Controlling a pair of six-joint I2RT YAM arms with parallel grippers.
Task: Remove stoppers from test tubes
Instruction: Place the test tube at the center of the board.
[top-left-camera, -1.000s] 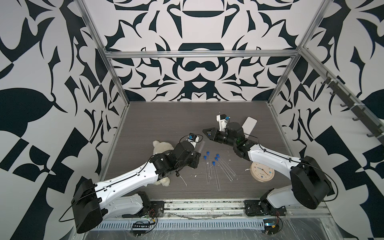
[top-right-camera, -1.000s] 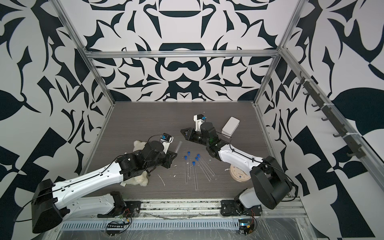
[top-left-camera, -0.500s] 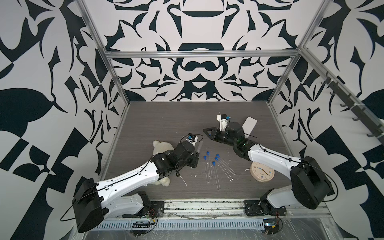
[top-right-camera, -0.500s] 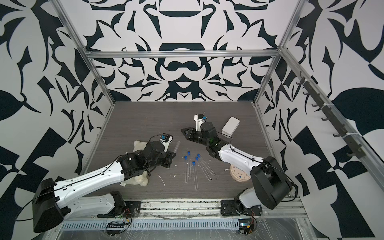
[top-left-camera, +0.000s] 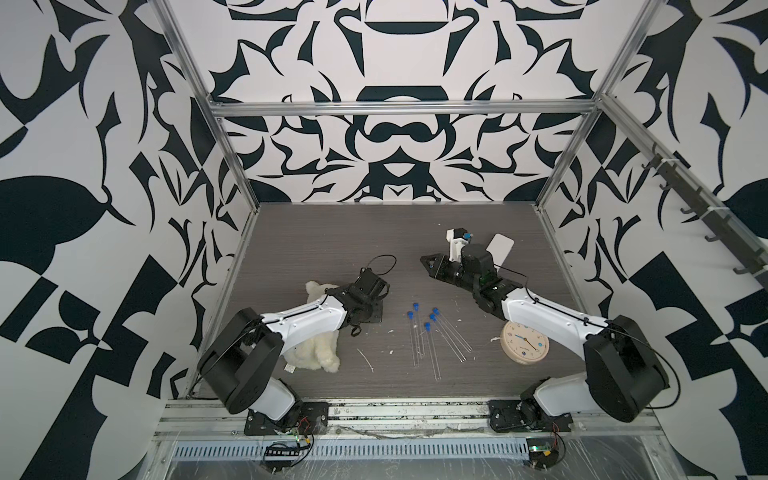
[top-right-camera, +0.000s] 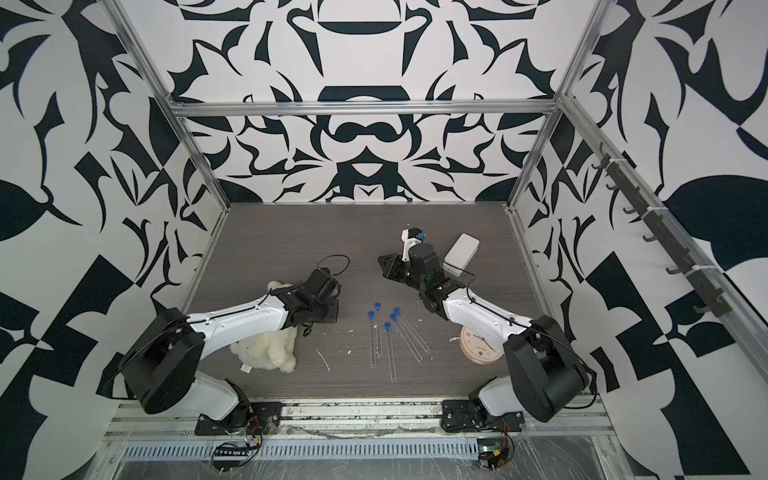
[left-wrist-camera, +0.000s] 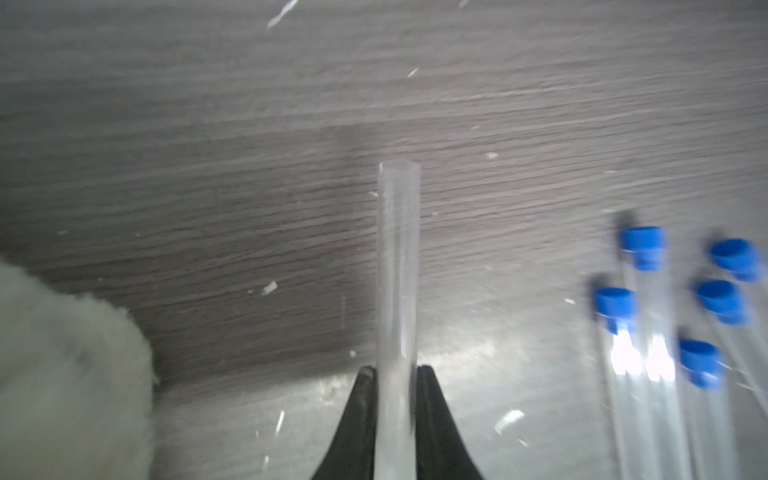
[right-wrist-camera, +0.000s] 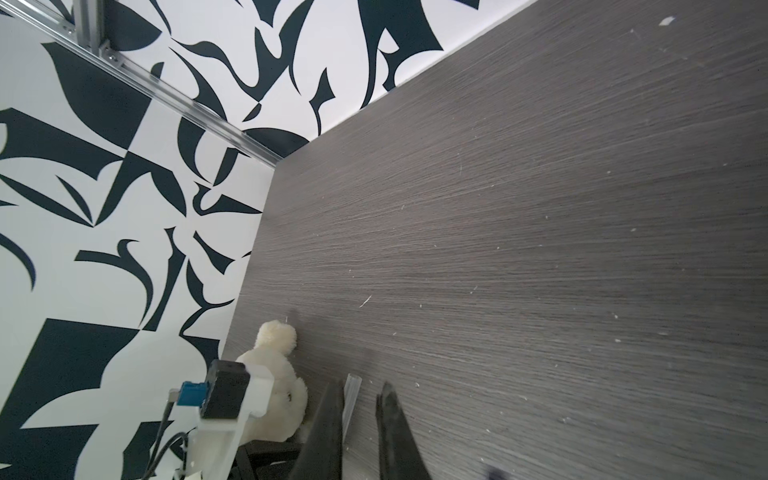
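My left gripper (left-wrist-camera: 396, 371) is shut on a clear test tube (left-wrist-camera: 398, 266). The tube's far end is open, with no stopper on it. The same tube's open end (right-wrist-camera: 353, 380) shows in the right wrist view, just beyond one of my right fingers. Several capped test tubes (top-left-camera: 432, 345) lie side by side mid-table, each with a blue stopper (top-left-camera: 427, 326) at its far end. They lie to the right of my left arm (top-left-camera: 316, 318). My right gripper (top-left-camera: 429, 262) hovers further back, its jaws a little apart with nothing between them.
A white plush dog (top-left-camera: 316, 351) lies under my left arm. A round clock (top-left-camera: 524, 343) lies beside my right arm, and a white box (top-left-camera: 500, 246) lies behind it. White scraps dot the table. A small dark blue blur (right-wrist-camera: 496, 473) sits at the right wrist view's edge.
My left gripper has shifted slightly to the left with the tube, away from the right gripper, and its wrist has turned. The right arm has hardly moved.
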